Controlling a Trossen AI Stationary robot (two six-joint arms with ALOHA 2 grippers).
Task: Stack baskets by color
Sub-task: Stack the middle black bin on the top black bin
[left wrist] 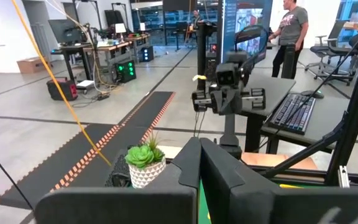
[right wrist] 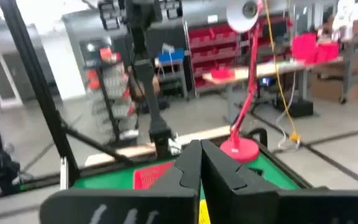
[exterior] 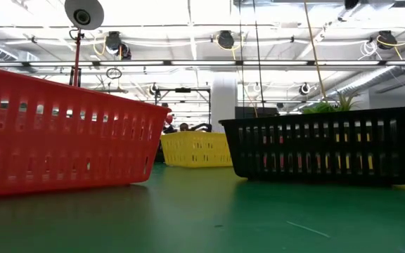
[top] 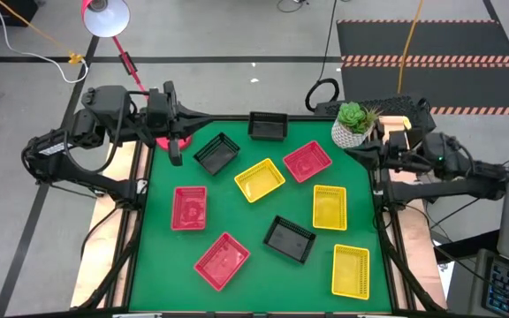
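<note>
Nine baskets [top: 261, 179] lie scattered singly across the green bench [top: 157, 190], none stacked. The left gripper [top: 176, 152] and right gripper [top: 367, 150] hang clenched and empty at the far corners.

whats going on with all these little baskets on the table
Nothing is being handled yet. Nine baskets lie scattered singly on the green table, three red, three yellow and three black, none stacked. The left gripper hangs shut over the table's far left corner, near a black basket, holding nothing. The right gripper is shut and empty at the far right corner beside a potted plant.
</note>
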